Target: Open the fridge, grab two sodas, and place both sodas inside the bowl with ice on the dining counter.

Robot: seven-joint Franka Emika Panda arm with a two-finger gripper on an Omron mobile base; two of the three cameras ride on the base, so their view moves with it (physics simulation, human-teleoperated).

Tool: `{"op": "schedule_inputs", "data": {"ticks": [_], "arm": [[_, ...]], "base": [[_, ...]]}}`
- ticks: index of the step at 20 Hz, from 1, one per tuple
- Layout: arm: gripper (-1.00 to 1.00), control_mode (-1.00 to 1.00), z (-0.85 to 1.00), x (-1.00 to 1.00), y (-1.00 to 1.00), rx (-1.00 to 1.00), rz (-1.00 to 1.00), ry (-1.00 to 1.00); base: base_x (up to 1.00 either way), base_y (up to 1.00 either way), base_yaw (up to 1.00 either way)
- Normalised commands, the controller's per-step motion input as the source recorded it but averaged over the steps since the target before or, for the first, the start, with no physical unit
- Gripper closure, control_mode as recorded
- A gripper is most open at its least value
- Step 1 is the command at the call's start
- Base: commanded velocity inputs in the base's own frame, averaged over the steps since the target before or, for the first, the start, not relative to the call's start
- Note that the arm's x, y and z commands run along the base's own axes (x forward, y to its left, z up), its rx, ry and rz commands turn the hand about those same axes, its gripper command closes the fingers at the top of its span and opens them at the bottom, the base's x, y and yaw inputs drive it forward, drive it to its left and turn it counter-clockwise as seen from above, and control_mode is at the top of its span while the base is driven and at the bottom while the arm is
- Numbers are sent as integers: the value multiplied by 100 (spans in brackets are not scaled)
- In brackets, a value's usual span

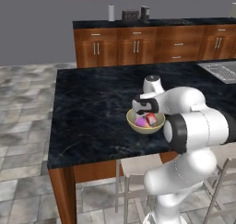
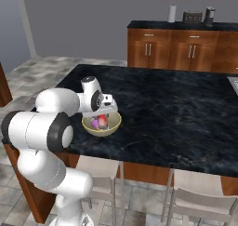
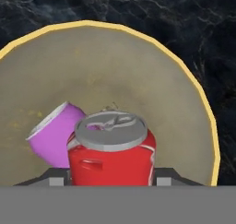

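The tan-yellow bowl (image 3: pixel 184 80) sits near the front edge of the black dining counter (image 1: pixel 92 108). A purple-pink soda (image 3: pixel 55 135) lies tilted inside it. My gripper (image 3: pixel 110 179) is shut on the red soda (image 3: pixel 110 154), held upright with its silver top showing, low inside the bowl beside the purple one. In the left base view the hand (image 1: pixel 150 113) hangs straight over the bowl (image 1: pixel 133 125), and the right base view shows the red soda (image 2: pixel 102 121) in the bowl (image 2: pixel 114 126) under the hand. The fridge is out of view.
Stools (image 1: pixel 138 165) stand under the counter's front edge. A sink (image 1: pixel 223 71) is set in the counter at the far right. The back counter (image 1: pixel 152 43) has wooden drawers, a paper roll (image 1: pixel 111 12) and a toaster (image 1: pixel 130 14).
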Motion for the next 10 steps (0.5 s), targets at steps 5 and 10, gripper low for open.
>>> {"op": "schedule_inputs", "data": {"ticks": [5, 10], "arm": [[100, -100, -25, 7, 0, 0, 2, 0], [100, -100, -32, 3, 0, 0, 1, 1]], "base": [[0, 0, 0], [0, 0, 0]]}}
